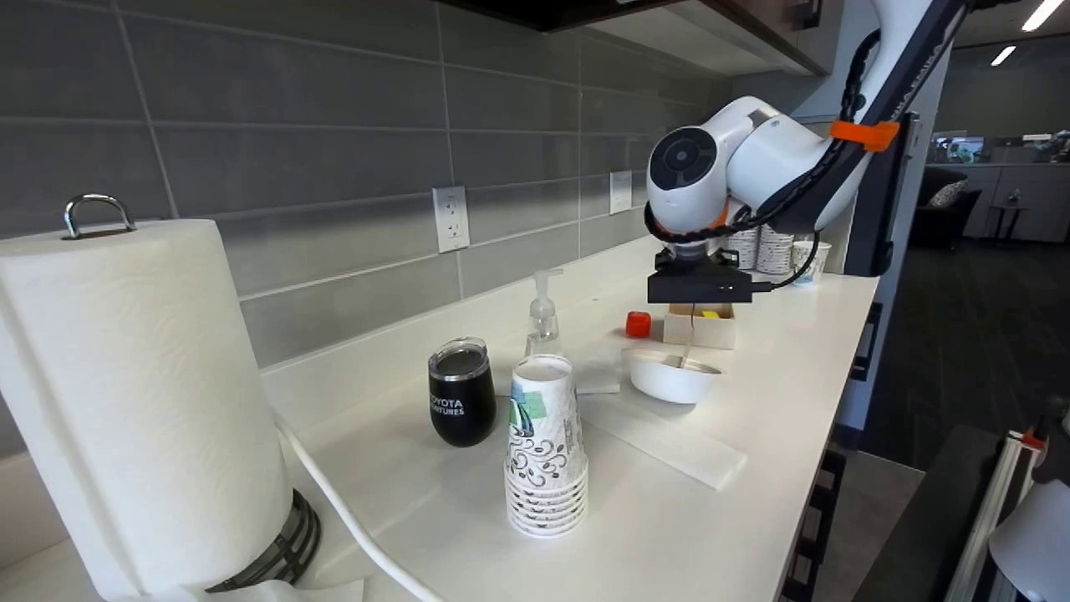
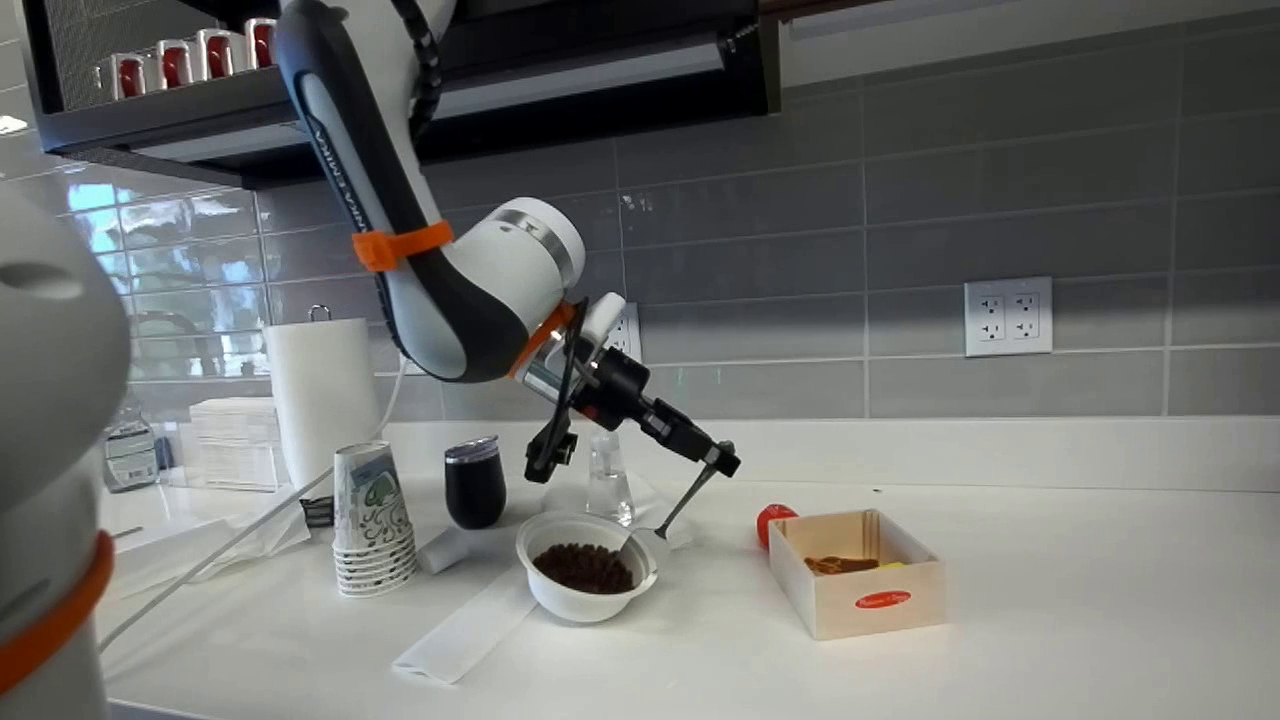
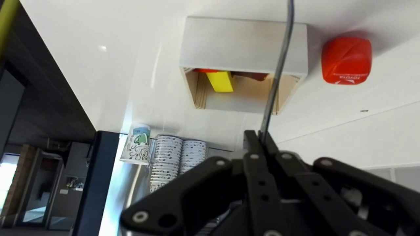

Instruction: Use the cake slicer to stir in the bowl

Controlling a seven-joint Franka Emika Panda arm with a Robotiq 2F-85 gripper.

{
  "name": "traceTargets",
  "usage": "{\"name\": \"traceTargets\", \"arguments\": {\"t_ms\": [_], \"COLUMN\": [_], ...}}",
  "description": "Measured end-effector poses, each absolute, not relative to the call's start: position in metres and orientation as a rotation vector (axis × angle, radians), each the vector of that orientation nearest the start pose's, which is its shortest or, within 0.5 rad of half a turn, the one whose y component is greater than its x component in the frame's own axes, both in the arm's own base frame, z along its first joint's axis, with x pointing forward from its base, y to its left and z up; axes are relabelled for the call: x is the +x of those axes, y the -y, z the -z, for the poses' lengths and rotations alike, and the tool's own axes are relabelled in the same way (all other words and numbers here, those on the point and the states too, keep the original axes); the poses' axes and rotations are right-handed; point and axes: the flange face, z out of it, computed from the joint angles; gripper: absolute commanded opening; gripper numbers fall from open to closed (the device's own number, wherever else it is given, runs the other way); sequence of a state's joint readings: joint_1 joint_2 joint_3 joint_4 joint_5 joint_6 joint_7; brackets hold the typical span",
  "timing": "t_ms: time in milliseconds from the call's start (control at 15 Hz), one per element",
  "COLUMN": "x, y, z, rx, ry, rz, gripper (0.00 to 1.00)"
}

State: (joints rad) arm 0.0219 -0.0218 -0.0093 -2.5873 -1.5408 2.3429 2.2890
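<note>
while tool [image 3: 261, 134] pinches cake slicer [image 3: 279, 68], long axis slanted, pointing down into bowl [image 2: 575, 606]

1. Bowl [image 2: 580, 606]: white outside; contents [image 2: 582, 569] dark red-brown.
2. Cake slicer [image 3: 279, 70]: plain metallic grey along the handle.
3. Gripper [image 3: 261, 138]: black, grey bolt heads.
4. Cup stack [image 1: 545, 456]: white, dark scroll print, green and blue patches.
5. Tumbler [image 1: 462, 408]: black, white lettering, silvery rim.
6. Wooden box [image 2: 835, 605]: pale, red oval label; block [image 3: 220, 82] inside yellow.
7. Small lump [image 3: 346, 60]: red, white lettering.
8. Arm [image 2: 515, 265]: white, black panels, orange straps [image 2: 402, 245].
9. Wall tiles [image 2: 740, 280]: grey, paler grout lines.
10. Counter [image 2: 1100, 600], towel roll [image 2: 318, 400]: white.
</note>
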Motion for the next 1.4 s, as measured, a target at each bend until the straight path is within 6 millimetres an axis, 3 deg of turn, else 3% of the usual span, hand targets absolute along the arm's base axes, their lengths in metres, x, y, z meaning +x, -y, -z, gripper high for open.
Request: {"name": "traceTargets", "arguments": {"t_ms": [400, 800, 1400], "x": [0.426, 0.427, 0.438], "y": [0.008, 0.006, -0.021], "z": [-0.249, -0.249, -0.275], "rx": [2.191, 2.197, 2.218], "ry": [1.133, 1.129, 1.091], "rz": [-0.856, -0.838, -0.941], "gripper": [0.01, 0.01, 0.01]}}
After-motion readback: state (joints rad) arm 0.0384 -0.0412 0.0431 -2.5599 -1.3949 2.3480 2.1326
